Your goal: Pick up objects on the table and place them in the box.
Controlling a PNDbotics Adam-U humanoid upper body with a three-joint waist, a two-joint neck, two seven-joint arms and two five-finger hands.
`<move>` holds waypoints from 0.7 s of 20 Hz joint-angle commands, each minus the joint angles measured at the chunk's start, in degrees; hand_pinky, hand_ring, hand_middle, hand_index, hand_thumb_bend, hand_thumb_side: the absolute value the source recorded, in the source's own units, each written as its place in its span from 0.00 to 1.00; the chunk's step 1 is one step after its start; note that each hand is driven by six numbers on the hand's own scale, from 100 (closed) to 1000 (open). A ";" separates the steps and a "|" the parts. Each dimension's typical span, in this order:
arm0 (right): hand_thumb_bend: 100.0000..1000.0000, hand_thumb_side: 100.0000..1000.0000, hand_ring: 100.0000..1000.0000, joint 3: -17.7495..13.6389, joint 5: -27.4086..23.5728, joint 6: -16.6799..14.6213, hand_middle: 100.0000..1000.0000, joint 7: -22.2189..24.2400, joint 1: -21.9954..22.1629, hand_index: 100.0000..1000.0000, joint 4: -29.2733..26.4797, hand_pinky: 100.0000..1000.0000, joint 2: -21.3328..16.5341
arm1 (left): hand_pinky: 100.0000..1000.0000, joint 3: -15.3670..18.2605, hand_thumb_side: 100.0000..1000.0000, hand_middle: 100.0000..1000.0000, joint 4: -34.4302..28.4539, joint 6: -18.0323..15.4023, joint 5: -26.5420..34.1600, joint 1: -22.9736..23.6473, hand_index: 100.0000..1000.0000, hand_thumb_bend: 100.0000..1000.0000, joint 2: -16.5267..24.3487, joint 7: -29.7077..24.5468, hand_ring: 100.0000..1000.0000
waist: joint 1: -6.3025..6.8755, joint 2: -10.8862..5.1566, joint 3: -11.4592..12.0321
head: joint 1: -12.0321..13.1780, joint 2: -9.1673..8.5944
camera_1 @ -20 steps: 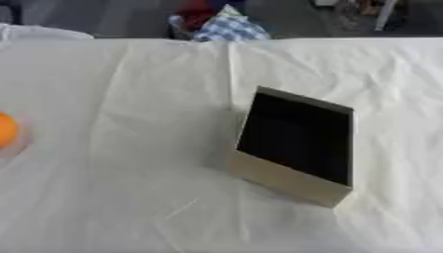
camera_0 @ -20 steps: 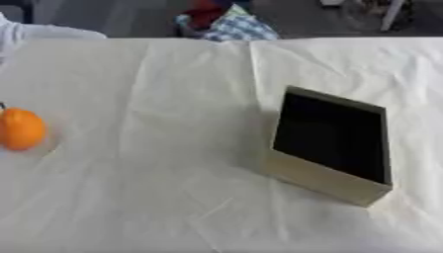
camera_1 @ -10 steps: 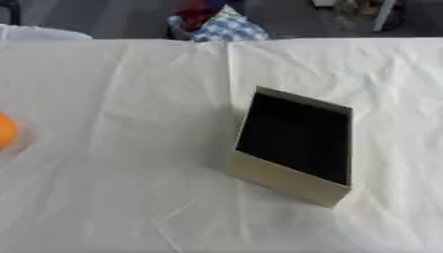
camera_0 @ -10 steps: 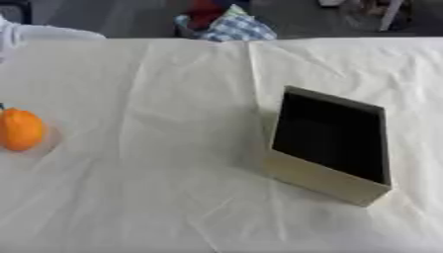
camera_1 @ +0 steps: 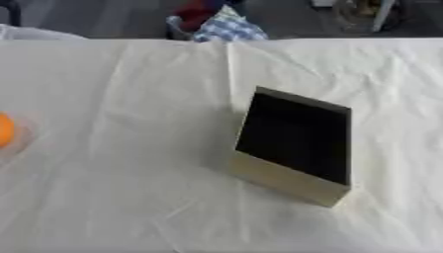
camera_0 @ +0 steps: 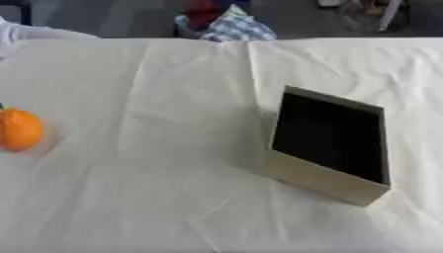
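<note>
An orange fruit (camera_0: 19, 129) lies on the white cloth at the far left edge of the table; the right eye view shows only a sliver of it (camera_1: 4, 129). A tan cardboard box (camera_0: 330, 145) with a dark inside sits right of the middle, its opening facing up. I cannot make out anything inside the box. Neither of my hands shows in either view.
The table is covered by a creased white cloth (camera_0: 155, 163). Beyond its far edge lies a bundle of red and blue-checked fabric (camera_0: 227, 22). A white sleeve-like shape (camera_0: 34, 32) shows at the far left corner.
</note>
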 commanded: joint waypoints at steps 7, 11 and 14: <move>0.00 0.75 0.63 0.07 -0.23 -0.18 0.55 0.25 -0.94 0.74 -1.02 0.53 -1.23 | 0.83 -1.81 0.00 0.90 2.57 -0.90 -6.14 -1.76 0.93 0.45 3.31 0.30 0.91 | 0.21 -0.70 -0.32 | 0.25 0.08; 0.00 0.75 0.63 0.12 -0.33 -0.17 0.54 0.27 -0.99 0.74 -1.02 0.53 -1.15 | 0.82 -3.10 0.00 0.89 4.50 -1.83 -4.76 -2.77 0.93 0.40 2.68 1.47 0.91 | 0.19 -0.56 -0.61 | 0.43 0.06; 0.00 0.75 0.63 0.20 -0.44 -0.17 0.54 0.32 -1.05 0.74 -1.02 0.53 -1.00 | 0.82 -4.26 0.00 0.89 5.56 -2.42 -4.32 -3.92 0.93 0.40 2.32 0.93 0.91 | 0.20 -0.47 -0.80 | 0.61 0.03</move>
